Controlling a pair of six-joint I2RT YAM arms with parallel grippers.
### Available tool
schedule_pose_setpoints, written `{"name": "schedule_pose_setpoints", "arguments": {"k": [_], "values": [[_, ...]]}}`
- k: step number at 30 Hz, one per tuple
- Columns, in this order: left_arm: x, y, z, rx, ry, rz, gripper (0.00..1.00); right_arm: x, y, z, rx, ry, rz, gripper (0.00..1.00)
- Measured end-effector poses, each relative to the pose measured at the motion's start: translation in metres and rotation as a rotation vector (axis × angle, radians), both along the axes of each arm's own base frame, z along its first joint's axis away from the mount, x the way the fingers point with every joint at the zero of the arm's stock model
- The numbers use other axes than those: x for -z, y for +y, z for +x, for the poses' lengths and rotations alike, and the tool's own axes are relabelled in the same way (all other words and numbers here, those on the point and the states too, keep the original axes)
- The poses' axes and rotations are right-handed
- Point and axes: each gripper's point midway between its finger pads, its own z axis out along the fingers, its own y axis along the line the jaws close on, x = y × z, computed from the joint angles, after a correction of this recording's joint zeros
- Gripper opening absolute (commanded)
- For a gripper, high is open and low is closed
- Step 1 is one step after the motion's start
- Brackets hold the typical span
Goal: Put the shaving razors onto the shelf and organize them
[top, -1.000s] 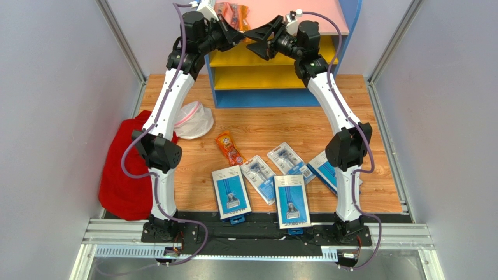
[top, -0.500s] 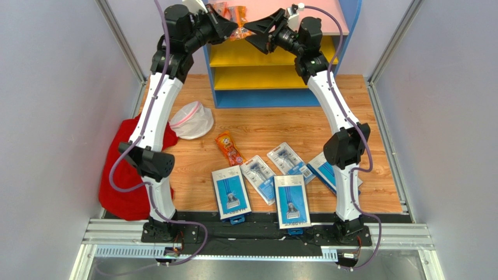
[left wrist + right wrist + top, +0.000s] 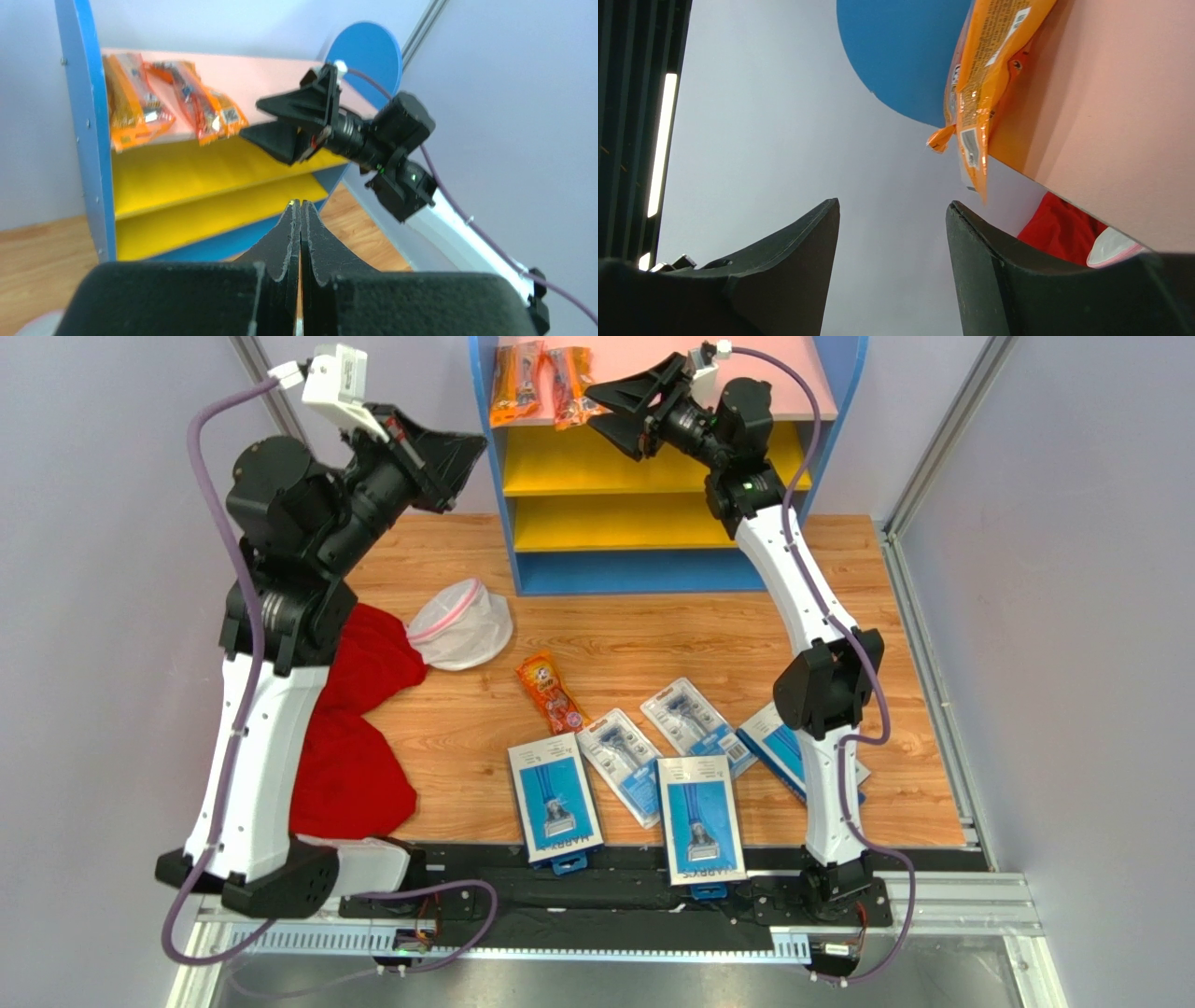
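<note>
Several blue-and-white shaving razors lie flat on the wooden table near the arm bases, among them a large pack (image 3: 556, 795), another large one (image 3: 699, 816) and a paler one (image 3: 693, 720). The shelf (image 3: 659, 476) stands at the back, with its blue frame (image 3: 91, 140), its yellow boards and its pink top board (image 3: 1102, 119). My left gripper (image 3: 463, 455) (image 3: 300, 204) is shut and empty, in the air to the left of the shelf. My right gripper (image 3: 606, 406) (image 3: 892, 204) is open and empty, at the front edge of the pink top, and shows as the right gripper (image 3: 281, 126) in the left wrist view.
Two orange snack packets (image 3: 516, 378) (image 3: 133, 98) (image 3: 987, 70) lie on the left of the pink top board. Another orange packet (image 3: 550, 693) lies on the table above the razors. A red cloth (image 3: 344, 742) and a white mesh pouch (image 3: 463, 620) are at the left.
My left arm has swung back and to the left, away from the shelf top, with its gripper still shut. The right arm has risen slightly and stays open.
</note>
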Motion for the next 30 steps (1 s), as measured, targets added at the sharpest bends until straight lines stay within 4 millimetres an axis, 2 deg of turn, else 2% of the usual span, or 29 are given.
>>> {"name": "schedule_pose_setpoints", "arguments": {"k": [4,6,8,10,13,17,20,23,25,26,28,30], "values": [[0.024,0.005,-0.015,0.0,0.033,0.021,0.11,0.002,0.008,-0.014,-0.051,-0.026,-0.012,0.62],[0.047,0.006,-0.017,-0.001,0.076,0.043,0.26,0.009,0.014,-0.025,-0.079,-0.021,-0.035,0.62],[0.072,0.007,-0.017,-0.006,0.126,0.068,0.39,0.024,0.02,-0.045,-0.107,-0.002,-0.085,0.62],[0.099,0.009,-0.02,-0.009,0.182,0.089,0.52,0.041,0.026,-0.075,-0.13,0.01,-0.148,0.63],[0.133,0.011,-0.028,-0.004,0.258,0.119,0.6,0.06,0.027,-0.125,-0.157,-0.002,-0.242,0.63],[0.171,0.013,-0.038,0.007,0.343,0.147,0.69,0.084,0.017,-0.192,-0.181,-0.039,-0.342,0.64],[0.209,0.013,-0.043,0.013,0.433,0.168,0.73,0.116,-0.002,-0.221,-0.158,-0.034,-0.409,0.65],[0.251,0.013,-0.045,0.015,0.54,0.186,0.74,0.161,-0.019,-0.24,-0.121,0.017,-0.49,0.66],[0.28,0.012,-0.047,0.015,0.621,0.196,0.75,0.199,-0.032,-0.254,-0.092,0.079,-0.573,0.67],[0.294,0.012,-0.048,0.016,0.663,0.201,0.75,0.215,-0.037,-0.264,-0.078,0.101,-0.617,0.72],[0.32,0.01,-0.048,0.022,0.748,0.208,0.76,0.234,-0.046,-0.284,-0.064,0.12,-0.678,0.8],[0.342,0.007,-0.047,0.027,0.818,0.211,0.76,0.244,-0.056,-0.302,-0.035,0.107,-0.726,0.88]]}}
